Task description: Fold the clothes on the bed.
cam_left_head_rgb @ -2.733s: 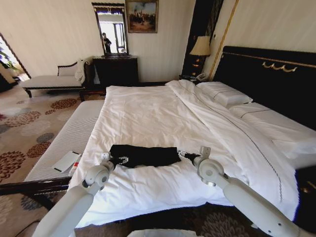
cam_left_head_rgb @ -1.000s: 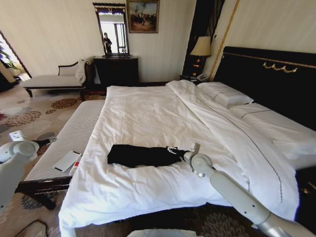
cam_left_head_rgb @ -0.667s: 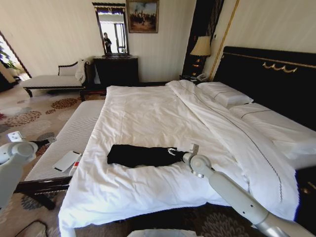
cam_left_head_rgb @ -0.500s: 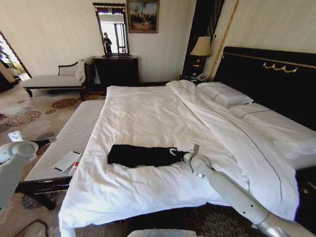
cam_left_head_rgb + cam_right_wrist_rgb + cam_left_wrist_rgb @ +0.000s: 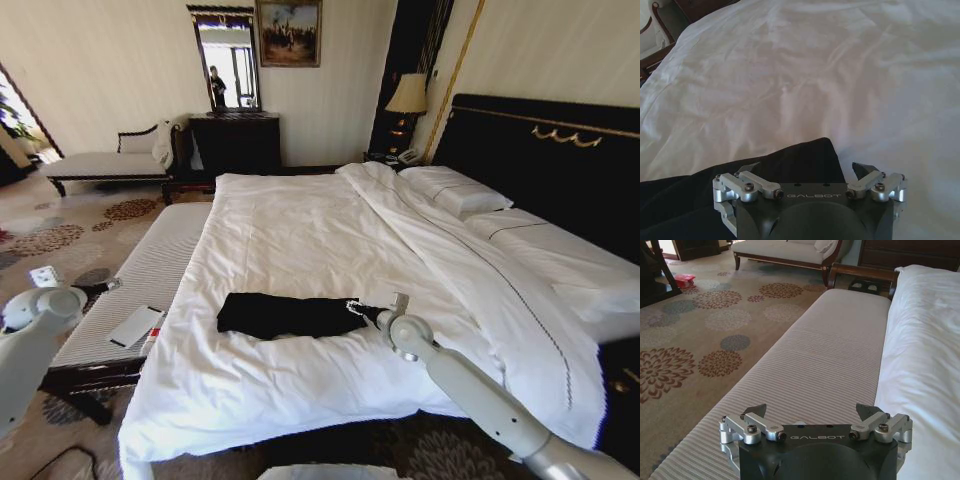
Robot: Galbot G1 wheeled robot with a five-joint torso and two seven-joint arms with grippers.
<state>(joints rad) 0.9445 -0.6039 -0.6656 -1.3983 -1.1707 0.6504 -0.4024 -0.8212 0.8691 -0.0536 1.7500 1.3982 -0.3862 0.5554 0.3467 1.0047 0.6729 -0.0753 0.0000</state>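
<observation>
Clothes [image 5: 288,314] lie folded on bed [image 5: 300,230].

I see soft daylight filling the room. The white bed [image 5: 330,240] reads dim, greyish-pink in my right wrist view, where folds still show. The lamp [image 5: 407,95] glows warm beside the dark headboard [image 5: 540,160]. My head view bends at the edges. The mirror [image 5: 225,62] glares.

The black T-shirt [image 5: 730,185] runs off the right wrist view's edge, part of it hidden behind the right gripper [image 5: 807,167] body. Its chest lettering cannot be made out (folded fabric, plain black in both views).
</observation>
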